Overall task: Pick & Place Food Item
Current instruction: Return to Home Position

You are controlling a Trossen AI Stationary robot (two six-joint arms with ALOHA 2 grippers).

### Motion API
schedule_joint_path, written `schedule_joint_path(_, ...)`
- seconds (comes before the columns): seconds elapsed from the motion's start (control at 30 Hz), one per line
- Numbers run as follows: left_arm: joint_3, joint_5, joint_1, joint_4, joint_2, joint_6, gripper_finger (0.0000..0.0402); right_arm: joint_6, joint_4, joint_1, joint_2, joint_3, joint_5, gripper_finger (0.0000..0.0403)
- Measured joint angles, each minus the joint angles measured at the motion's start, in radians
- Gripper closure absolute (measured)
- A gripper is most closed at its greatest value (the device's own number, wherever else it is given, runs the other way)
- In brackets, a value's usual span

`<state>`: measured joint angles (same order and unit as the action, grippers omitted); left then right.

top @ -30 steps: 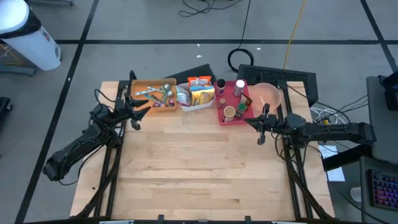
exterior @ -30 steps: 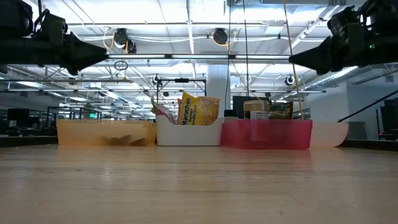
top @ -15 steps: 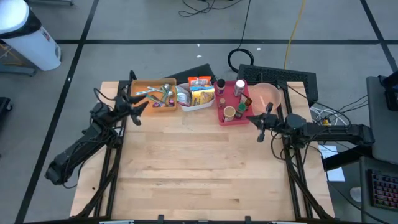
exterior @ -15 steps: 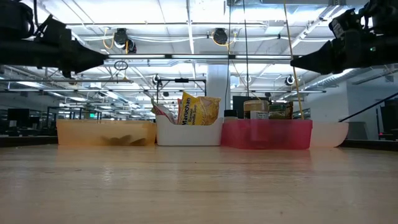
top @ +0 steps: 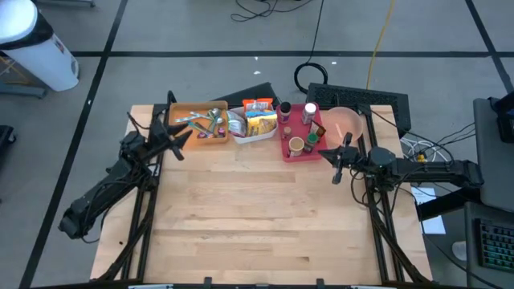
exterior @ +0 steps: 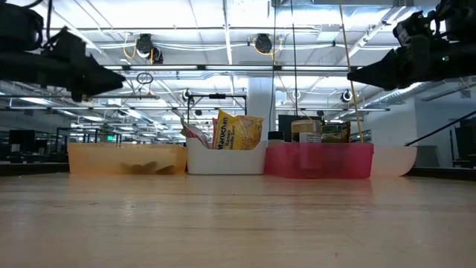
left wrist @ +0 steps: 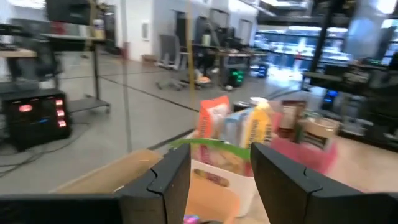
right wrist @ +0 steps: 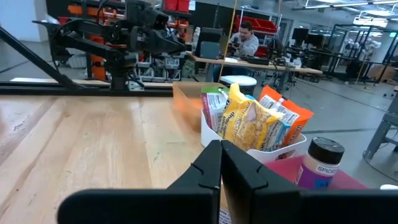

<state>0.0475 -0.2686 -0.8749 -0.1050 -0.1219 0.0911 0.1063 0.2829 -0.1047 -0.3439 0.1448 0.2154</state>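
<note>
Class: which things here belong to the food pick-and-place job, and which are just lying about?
Job: pink bin; spice bottle; noodle packets in the white bin; orange bin; left gripper and right gripper, raised beside the bins.
Lying about: cable coil and white drum on the floor; pink bowl.

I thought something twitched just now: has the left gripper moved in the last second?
Yes, slightly. In the low view the left gripper has dipped a little, judged against the orange bin below it.
</note>
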Motion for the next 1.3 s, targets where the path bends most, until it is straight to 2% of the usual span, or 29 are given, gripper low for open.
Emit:
schedule_joint_path(0.2, 0.0, -0.086, 0.02, 0.002, 0.116, 0.056, 0.0229, 0.004, -0.007, 0.0, 0.0, 0.0, 0.048, 0.0403)
schedule_joint_path(0.3, 0.001, -0.088, 0.041, 0.01, 0.117, 0.058, 0.0229, 0.018, -0.007, 0.0, 0.0, 0.0, 0.052, 0.0403)
schedule_joint_path(0.47, 0.001, 0.007, 0.074, 0.048, 0.116, 0.032, 0.0229, 0.027, -0.012, -0.007, 0.0, 0.0, 0.053, 0.0403)
schedule_joint_path(0.6, -0.005, 0.165, 0.103, 0.064, 0.116, -0.015, 0.0229, 0.036, -0.012, -0.007, 0.0, 0.0, 0.053, 0.0403)
schedule_joint_path(0.67, -0.029, 0.208, 0.112, 0.046, 0.116, -0.019, 0.0229, 0.037, -0.012, -0.007, 0.0, 0.0, 0.054, 0.0403)
schedule_joint_path(1.07, -0.033, 0.217, 0.119, 0.07, 0.116, -0.046, 0.0229, 0.038, -0.008, -0.007, 0.0, -0.003, 0.053, 0.0403)
schedule_joint_path(1.2, -0.033, 0.218, 0.119, 0.079, 0.116, -0.056, 0.0229, 0.042, 0.05, -0.007, 0.0, -0.066, 0.1, 0.0403)
schedule_joint_path(1.3, -0.033, 0.218, 0.119, 0.079, 0.116, -0.057, 0.0229, 0.039, 0.165, -0.006, 0.003, -0.124, 0.104, 0.0403)
